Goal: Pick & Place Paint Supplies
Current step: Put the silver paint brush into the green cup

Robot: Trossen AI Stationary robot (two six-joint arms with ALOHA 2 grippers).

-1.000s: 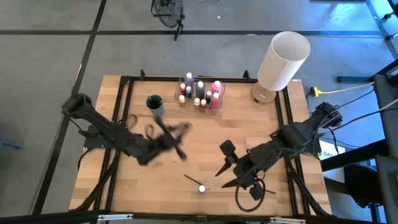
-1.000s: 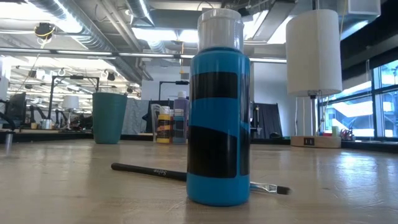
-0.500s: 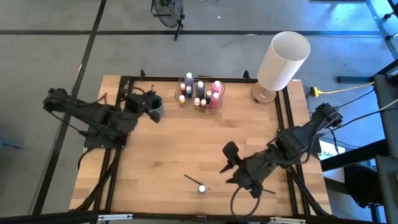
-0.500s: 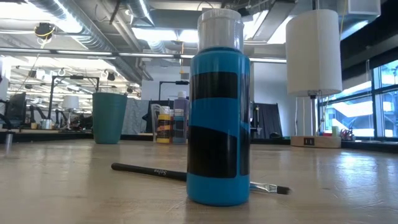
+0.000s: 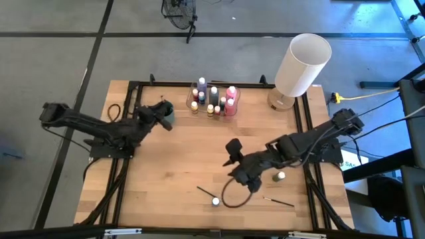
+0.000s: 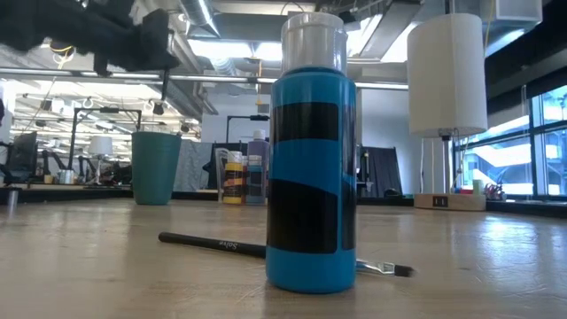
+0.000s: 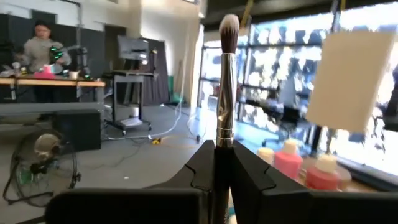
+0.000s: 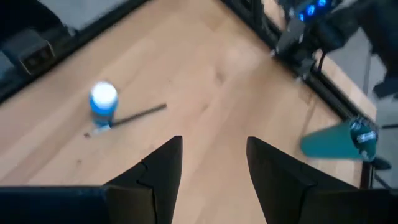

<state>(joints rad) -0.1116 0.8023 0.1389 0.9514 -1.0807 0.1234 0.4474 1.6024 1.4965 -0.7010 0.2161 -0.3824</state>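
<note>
Brush handle pinched tight in the left gripper: that paintbrush stands bristles-up by the teal cup at the table's far left. Mid-table, the right gripper hangs empty, fingers parted. Below it stands the blue paint bottle, touching a second paintbrush; only the low view shows its black bands. The clustered paint bottles sit at the far edge, partly hidden in the low view.

L pincer clamped shut at table's far-left; R pincer jaws apart, mid-table, empty.
</note>
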